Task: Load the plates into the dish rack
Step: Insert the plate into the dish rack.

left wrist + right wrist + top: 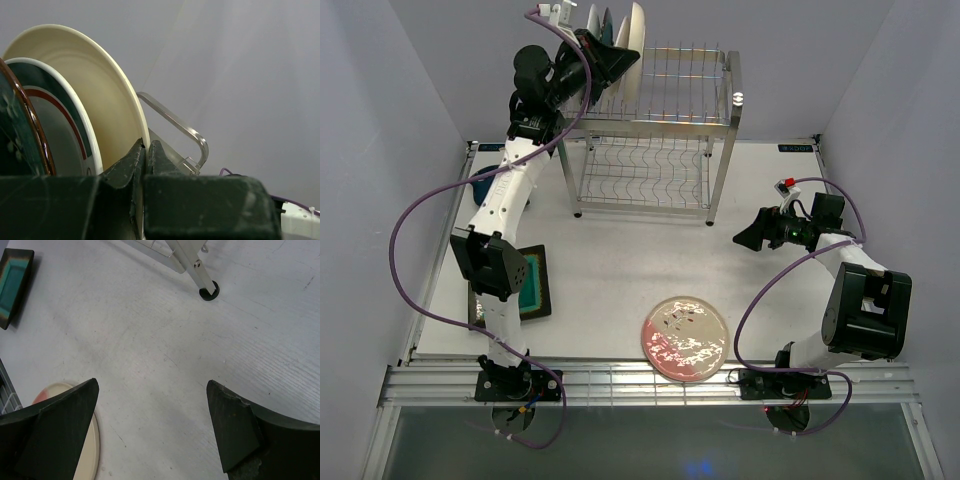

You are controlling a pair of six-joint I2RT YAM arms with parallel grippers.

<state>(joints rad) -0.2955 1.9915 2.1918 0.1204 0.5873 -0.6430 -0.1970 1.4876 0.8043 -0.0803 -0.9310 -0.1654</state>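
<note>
Left end effector [145, 149] clamped on cream plate [95, 90] (in dish rack [665, 120]), right end effector [152, 385] apart

**Q:** Rack finish?
**A:** Your dish rack [660, 110] is bright polished steel wire, and its posts are satin. Its foot [209, 291] looks like black rubber.

**Q:** Plates?
**A:** Glazed ceramic, by the look.
- Your cream plate [95, 100] is smooth with a soft gloss.
- The green-and-red-rimmed plate [60, 115] is shinier.
- The pink speckled plate [685, 338] is glossy and mottled.
- The square green plate [14, 287] is glossy, with a darker glaze at the rim.

**Q:** Claws, surface?
**A:** Your left claw [147, 146] and right claw [151, 390] are dark matt plastic, and both are scuffed. The right one is chipped along one edge. The surface [150, 330] is white and matt, with a fine grain and light scratches.
</note>
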